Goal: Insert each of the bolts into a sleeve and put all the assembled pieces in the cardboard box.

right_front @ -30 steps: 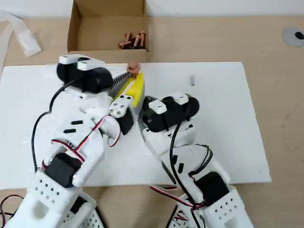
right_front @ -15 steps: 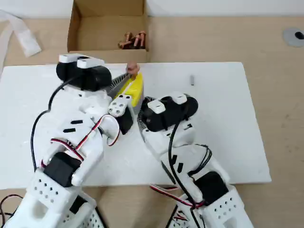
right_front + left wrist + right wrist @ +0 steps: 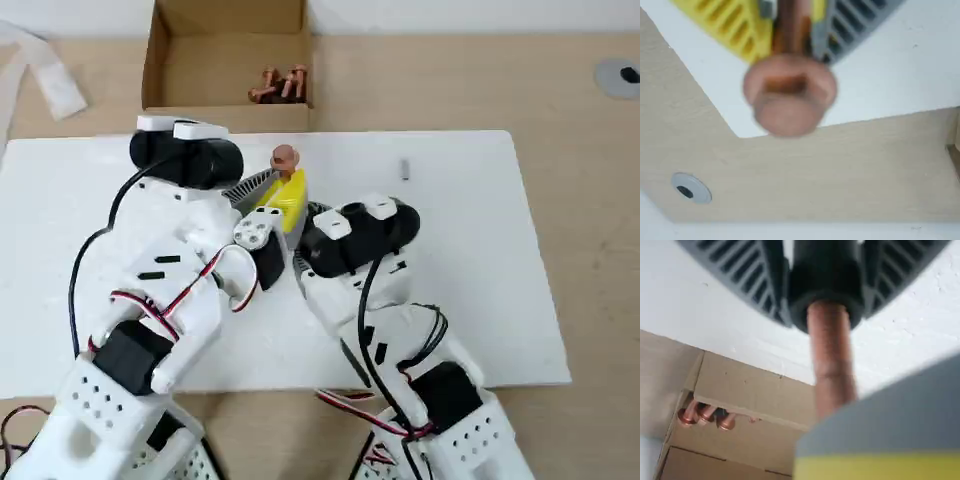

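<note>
A copper bolt (image 3: 285, 156) sticks up between the yellow and grey fingers of my left gripper (image 3: 278, 180), which is shut on its shaft just below the head (image 3: 790, 100). Right beside it, my right gripper (image 3: 303, 222) is shut on a black sleeve (image 3: 826, 275). The bolt's shaft (image 3: 832, 360) runs out of the sleeve's end toward the left gripper's finger. The cardboard box (image 3: 155, 60) stands open behind the white board, with several copper pieces (image 3: 280, 85) in its right near corner; these pieces (image 3: 705, 415) also appear in the right wrist view.
Both arms stand close together over the white foam board (image 3: 470, 250). A small grey item (image 3: 405, 168) lies on the board to the right. A round grey grommet (image 3: 618, 75) is set in the wooden table at far right. White packing scraps (image 3: 50, 85) lie left of the box.
My left gripper has shifted a little to the right and toward the right arm, carrying the bolt with it. The right arm has barely moved.
</note>
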### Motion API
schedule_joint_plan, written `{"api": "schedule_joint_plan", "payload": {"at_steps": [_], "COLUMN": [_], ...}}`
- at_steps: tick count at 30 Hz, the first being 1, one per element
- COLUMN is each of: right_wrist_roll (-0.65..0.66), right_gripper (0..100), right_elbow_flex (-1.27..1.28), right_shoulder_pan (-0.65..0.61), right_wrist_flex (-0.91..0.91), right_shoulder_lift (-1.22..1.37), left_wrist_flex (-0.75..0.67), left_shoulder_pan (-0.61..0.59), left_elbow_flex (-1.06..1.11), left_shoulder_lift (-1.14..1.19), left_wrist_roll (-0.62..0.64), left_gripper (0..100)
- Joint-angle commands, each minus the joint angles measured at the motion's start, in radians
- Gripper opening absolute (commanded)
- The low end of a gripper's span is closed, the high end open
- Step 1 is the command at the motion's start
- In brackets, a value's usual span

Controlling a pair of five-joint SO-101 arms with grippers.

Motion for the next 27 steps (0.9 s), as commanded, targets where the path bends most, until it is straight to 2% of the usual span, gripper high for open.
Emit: {"api": "schedule_joint_plan", "payload": {"at_steps": [1, 12, 14, 21, 27], "right_wrist_roll": [0.003, 0.006, 0.008, 0.008, -0.032], "right_gripper": [0.9, 0.9, 0.9, 0.9, 0.9], "right_elbow_flex": [-0.007, -0.007, -0.007, -0.008, -0.116], "right_shoulder_pan": [-0.013, -0.013, -0.013, -0.005, 0.114], "right_wrist_flex": [-0.025, -0.023, -0.023, -0.014, -0.006], "right_shoulder_lift": [-0.015, -0.015, -0.015, -0.004, 0.208], "left_wrist_flex": [0.014, 0.256, 0.307, 0.446, 0.68], "left_shoulder_pan": [0.041, 0.041, 0.041, 0.002, -0.068], "left_elbow_flex": [-0.044, -0.141, -0.17, -0.295, -0.503], "left_shoulder_lift": [-0.004, -0.004, -0.002, -0.004, 0.004], "left_wrist_roll": [0.008, 0.02, 0.064, 0.1, 0.098], "left_gripper": [1, 15, 17, 18, 17]}}
